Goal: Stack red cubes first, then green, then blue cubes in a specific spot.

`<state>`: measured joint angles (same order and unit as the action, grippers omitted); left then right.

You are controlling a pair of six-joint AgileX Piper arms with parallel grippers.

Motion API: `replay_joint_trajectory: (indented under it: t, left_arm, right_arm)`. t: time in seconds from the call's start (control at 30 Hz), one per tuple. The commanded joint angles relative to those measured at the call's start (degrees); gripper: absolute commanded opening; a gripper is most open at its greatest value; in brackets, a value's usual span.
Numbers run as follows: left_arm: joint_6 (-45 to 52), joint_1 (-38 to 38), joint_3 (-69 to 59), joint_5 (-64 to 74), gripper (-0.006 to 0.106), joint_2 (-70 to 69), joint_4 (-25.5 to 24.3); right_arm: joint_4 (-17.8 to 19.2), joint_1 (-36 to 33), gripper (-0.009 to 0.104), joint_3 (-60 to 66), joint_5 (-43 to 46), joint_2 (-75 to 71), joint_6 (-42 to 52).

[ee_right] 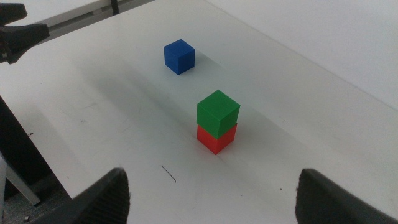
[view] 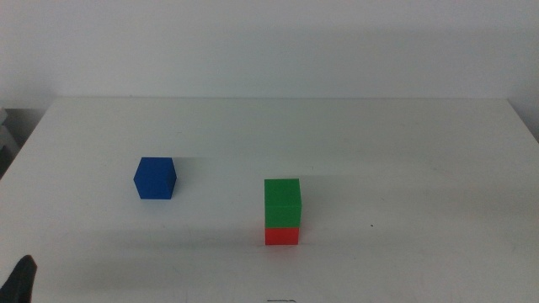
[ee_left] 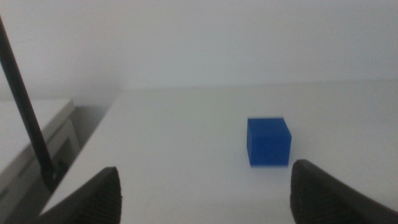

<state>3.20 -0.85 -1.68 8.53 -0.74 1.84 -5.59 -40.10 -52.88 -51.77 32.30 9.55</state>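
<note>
The green cube (view: 282, 202) sits squarely on the red cube (view: 282, 236) near the table's front middle, and the right wrist view shows the same green cube (ee_right: 217, 111) on the red cube (ee_right: 216, 139). The blue cube (view: 155, 178) stands alone on the white tabletop, to the left of the stack and a little farther back. My left gripper (ee_left: 205, 180) is open and holds nothing, with the blue cube (ee_left: 268, 142) ahead of it and apart from it. Only its dark tip (view: 21, 282) shows in the middle view's bottom left corner. My right gripper (ee_right: 212, 180) is open and empty, held back from the stack.
The white table (view: 404, 151) carries only the three cubes. Its left edge (ee_left: 93, 143) drops off beside a grey cabinet and a thin black rod (ee_left: 28, 118). In the right wrist view, the left arm's dark gripper (ee_right: 18, 34) shows to the left of the blue cube (ee_right: 179, 56).
</note>
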Motion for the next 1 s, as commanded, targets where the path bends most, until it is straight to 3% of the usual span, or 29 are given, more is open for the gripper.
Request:
replay_joint_trajectory:
  t: [0.0, 0.27, 0.4, 0.57, 0.77, 0.97]
  left_arm:
    - [-0.8, 0.1, 3.3, -3.7, 0.092, 2.9, 1.1]
    - [-1.2, 0.1, 34.6, 20.7, 0.092, 33.2, 1.4]
    - [-1.2, 0.1, 43.9, 24.5, 0.092, 44.3, 1.4]
    - [-1.2, 0.1, 49.3, 23.9, 0.092, 53.7, 1.8]
    - [-1.6, 0.1, 49.6, 22.1, 0.092, 59.9, 9.1]
    - [1.4, 0.7, 56.1, 26.7, 0.092, 67.3, 8.5]
  right_arm:
    - [0.4, 0.3, 0.087, -1.3, 4.0, 0.3, 0.6]
    - [0.4, 0.3, 0.087, -1.3, 4.0, 0.3, 0.6]
    - [0.4, 0.3, 0.087, -1.3, 4.0, 0.3, 0.6]
    - [0.4, 0.3, 0.087, -1.3, 4.0, 0.3, 0.6]
    - [0.4, 0.3, 0.087, -1.3, 4.0, 0.3, 0.6]
    - [0.4, 0.3, 0.087, -1.3, 4.0, 0.3, 0.6]
